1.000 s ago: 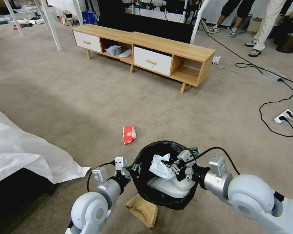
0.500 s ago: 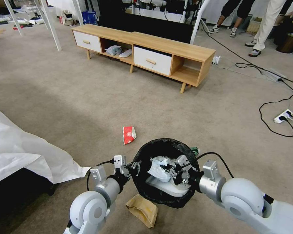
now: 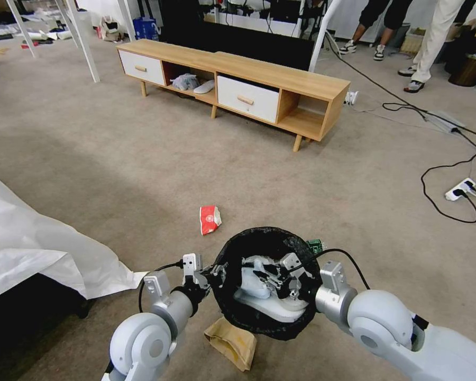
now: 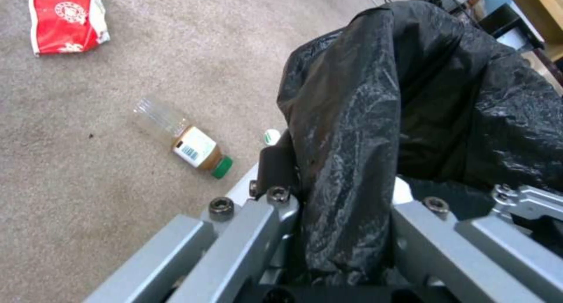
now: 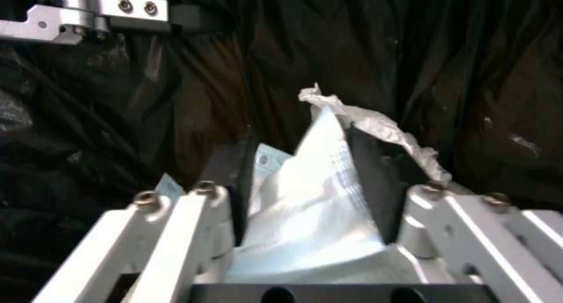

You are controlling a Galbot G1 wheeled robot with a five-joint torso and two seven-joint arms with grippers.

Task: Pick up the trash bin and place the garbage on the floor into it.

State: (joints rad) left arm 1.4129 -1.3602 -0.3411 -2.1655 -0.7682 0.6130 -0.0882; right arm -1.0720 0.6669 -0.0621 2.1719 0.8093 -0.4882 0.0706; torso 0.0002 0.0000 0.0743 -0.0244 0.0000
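Note:
The trash bin point(image 3: 259, 233), lined with a black bag point(image 4: 411, 96), hangs just above the floor point(image 3: 116, 159). My left gripper point(image 3: 217, 274) point(image 4: 340, 184) is shut on its near-left rim. My right gripper point(image 3: 274, 280) point(image 5: 305, 175) reaches down inside the bin, opening to let go of a crumpled white tissue point(image 3: 251, 280) point(image 5: 311, 197) against the black liner point(image 5: 117, 118). More garbage lies on the carpet: a red-white packet point(image 3: 210, 219) point(image 4: 67, 19) ahead of the bin, a brown paper bag point(image 3: 231, 343) under its near side, and a clear bottle point(image 4: 184, 140) with a green cap; a green label point(image 3: 315, 245) peeks out beside the far-right rim.
A low wooden TV cabinet point(image 3: 232, 79) stands across the carpet ahead. Black cables and a power strip point(image 3: 460, 188) lie at the right. A white plastic sheet point(image 3: 31, 238) covers the left. White table legs point(image 3: 84, 42) stand at the far left.
My right gripper has gone lower into the bin with the tissue, and the right arm has drawn in. The left gripper and the bin have barely moved.

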